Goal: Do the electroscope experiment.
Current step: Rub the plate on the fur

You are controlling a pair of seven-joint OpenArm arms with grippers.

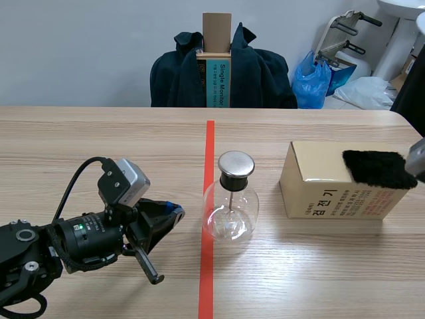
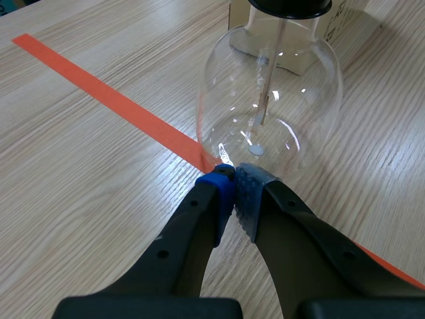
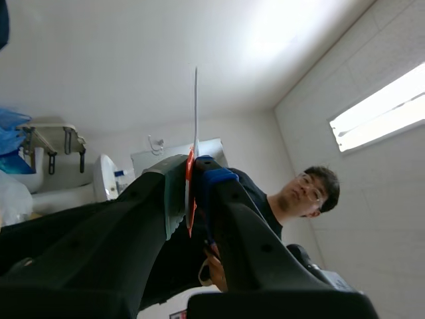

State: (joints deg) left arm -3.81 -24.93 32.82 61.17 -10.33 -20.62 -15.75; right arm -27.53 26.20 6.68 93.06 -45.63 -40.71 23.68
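Observation:
The electroscope, a clear glass flask with a round metal cap and a thin rod inside, stands on the red tape line mid-table. My left gripper lies just left of it with nothing held. In the left wrist view the flask is right ahead of the left gripper, whose pads meet shut close to the glass. A black fur cloth lies on a cardboard box at the right. In the right wrist view my right gripper points a little above level, shut on a thin pale rod that sticks out beyond its fingertips.
A grey piece at the scene's right edge touches the cloth. A chair with a dark jacket stands beyond the table's far edge. A person shows past the right gripper. Bare wood lies left of the tape line.

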